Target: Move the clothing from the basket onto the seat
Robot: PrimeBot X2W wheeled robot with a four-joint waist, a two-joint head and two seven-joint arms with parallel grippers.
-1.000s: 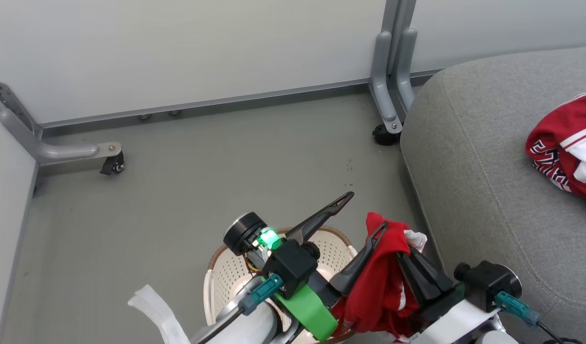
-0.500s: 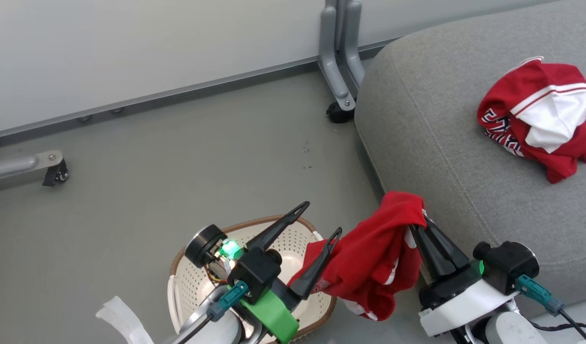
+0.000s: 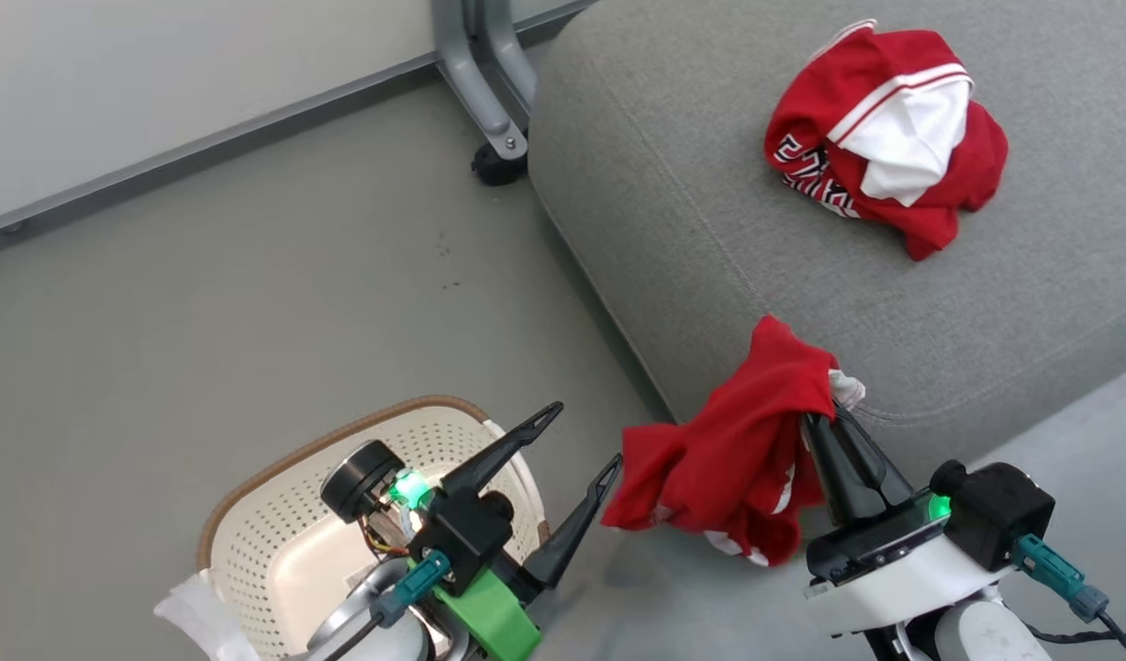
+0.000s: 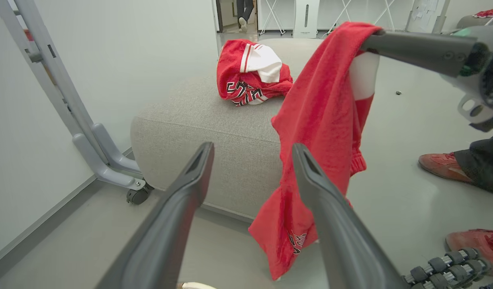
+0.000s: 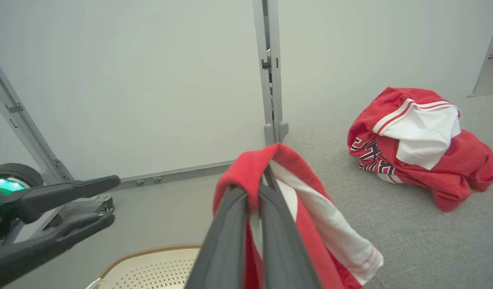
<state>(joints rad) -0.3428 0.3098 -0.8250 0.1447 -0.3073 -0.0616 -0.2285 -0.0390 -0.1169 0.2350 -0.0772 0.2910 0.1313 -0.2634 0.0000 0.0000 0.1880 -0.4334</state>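
Shirt [image 3: 741,445], now clear of basket [image 3: 269,523], covers fingertips of right hand [image 3: 826,439].

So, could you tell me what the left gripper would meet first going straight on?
Probably the seat's side, though the hanging red shirt may brush the left gripper first; depth is unclear.

Left hand [image 3: 586,432] fingers spread; right hand [image 3: 824,427] pinched shut.

1. The basket [image 3: 260,542]: its near side is hidden behind the left pincer [image 3: 586,433] and cut off by the head view's bottom edge.
2. The right pincer [image 3: 824,418]: its fingertips are buried in the red shirt [image 3: 737,450].
3. The seat [image 3: 709,239] runs off the top and right edges.
4. The jersey [image 3: 893,138]: its lettering is crumpled and unreadable.
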